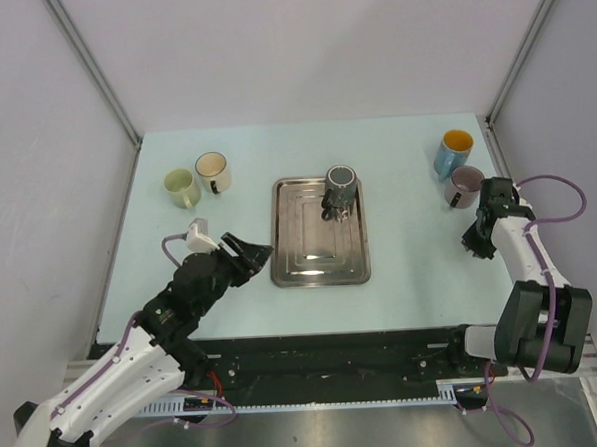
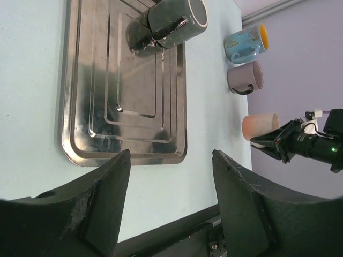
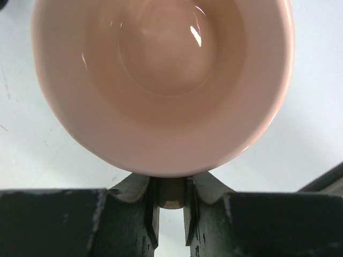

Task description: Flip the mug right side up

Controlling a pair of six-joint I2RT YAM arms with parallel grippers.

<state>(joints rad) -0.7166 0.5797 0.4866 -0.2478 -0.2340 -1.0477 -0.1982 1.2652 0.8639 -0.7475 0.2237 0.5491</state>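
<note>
A pink mug (image 3: 161, 80) fills the right wrist view, its open mouth facing the camera. My right gripper (image 3: 171, 184) is shut on the mug's handle (image 3: 171, 197), which sits between the two fingers. In the left wrist view the pink mug (image 2: 260, 126) is just above the table's right side with my right gripper (image 2: 278, 142) on it. In the top view my right gripper (image 1: 480, 239) covers the mug. My left gripper (image 1: 255, 254) is open and empty, just left of the steel tray (image 1: 301, 268); the left wrist view shows the bare table between its fingers (image 2: 110, 193).
A dark green mug (image 1: 340, 186) stands on the tray's far right corner. A blue mug (image 1: 453, 152) and a mauve mug (image 1: 465, 186) stand just beyond my right gripper. A light green mug (image 1: 180, 187) and a cream mug (image 1: 213, 172) stand at the far left.
</note>
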